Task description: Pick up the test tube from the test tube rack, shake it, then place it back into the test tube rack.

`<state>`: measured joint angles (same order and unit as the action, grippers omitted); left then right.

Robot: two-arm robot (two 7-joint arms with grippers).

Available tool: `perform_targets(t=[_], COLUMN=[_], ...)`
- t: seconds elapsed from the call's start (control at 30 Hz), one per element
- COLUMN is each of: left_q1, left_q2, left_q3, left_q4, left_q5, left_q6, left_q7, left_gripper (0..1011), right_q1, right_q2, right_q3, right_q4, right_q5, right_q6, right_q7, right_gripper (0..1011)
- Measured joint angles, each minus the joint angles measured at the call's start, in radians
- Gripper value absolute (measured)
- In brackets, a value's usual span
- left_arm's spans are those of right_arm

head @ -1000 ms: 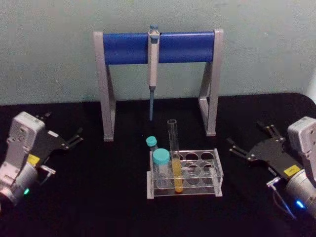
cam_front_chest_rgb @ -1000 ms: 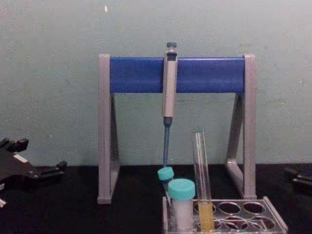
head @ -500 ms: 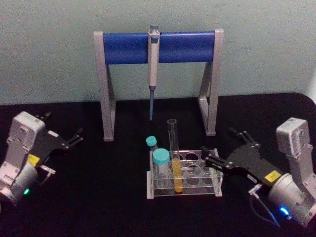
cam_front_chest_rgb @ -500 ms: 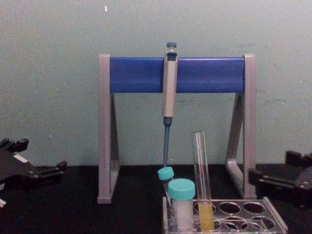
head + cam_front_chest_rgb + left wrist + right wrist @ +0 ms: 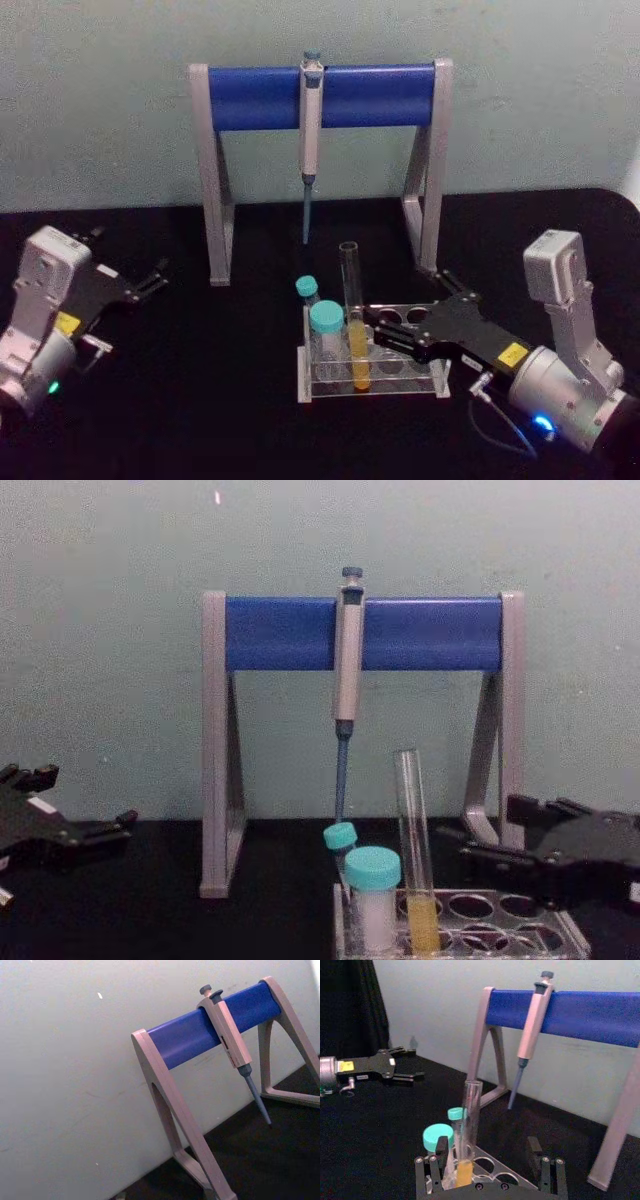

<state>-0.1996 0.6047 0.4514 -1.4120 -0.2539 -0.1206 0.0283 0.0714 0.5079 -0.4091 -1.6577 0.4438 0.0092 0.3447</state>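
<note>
The test tube [image 5: 350, 290] stands upright in the test tube rack [image 5: 400, 386], clear glass with yellow liquid [image 5: 359, 365] at its bottom. My right gripper [image 5: 376, 328] hovers open over the rack's top, its fingertips just right of the tube and not touching it. In the right wrist view the test tube [image 5: 469, 1125] rises between the spread fingers [image 5: 436, 1159], closer to one of them. The chest view shows the test tube [image 5: 411, 830], the rack [image 5: 562, 932] and the right gripper [image 5: 495, 832] at the right. My left gripper [image 5: 150, 278] rests open at the far left.
Two teal-capped vials [image 5: 326, 322] sit in the rack just left of the tube. Behind it stands a grey-and-blue pipette stand [image 5: 320, 97] with a pipette [image 5: 310, 130] hanging tip down. The black table [image 5: 220, 400] lies open between the rack and the left arm.
My right gripper has moved left from the table's right side to above the rack, ending close to the test tube. The left arm and the tube have stayed still.
</note>
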Motion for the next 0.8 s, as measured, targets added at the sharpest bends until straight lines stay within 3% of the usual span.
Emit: perform_targets(t=[0.8], left_q1=[0.000], left_q2=[0.000], left_q3=[0.000], left_q4=[0.000], left_q5=[0.000], left_q6=[0.000], left_q7=[0.000], left_gripper=[1001], right_q1=[0.110], right_q2=[-0.079], right_q3=[-0.027], right_q4=[0.090], right_q5=[-0.040], right_q6=[0.074], right_q7=[0.082], right_gripper=[1000])
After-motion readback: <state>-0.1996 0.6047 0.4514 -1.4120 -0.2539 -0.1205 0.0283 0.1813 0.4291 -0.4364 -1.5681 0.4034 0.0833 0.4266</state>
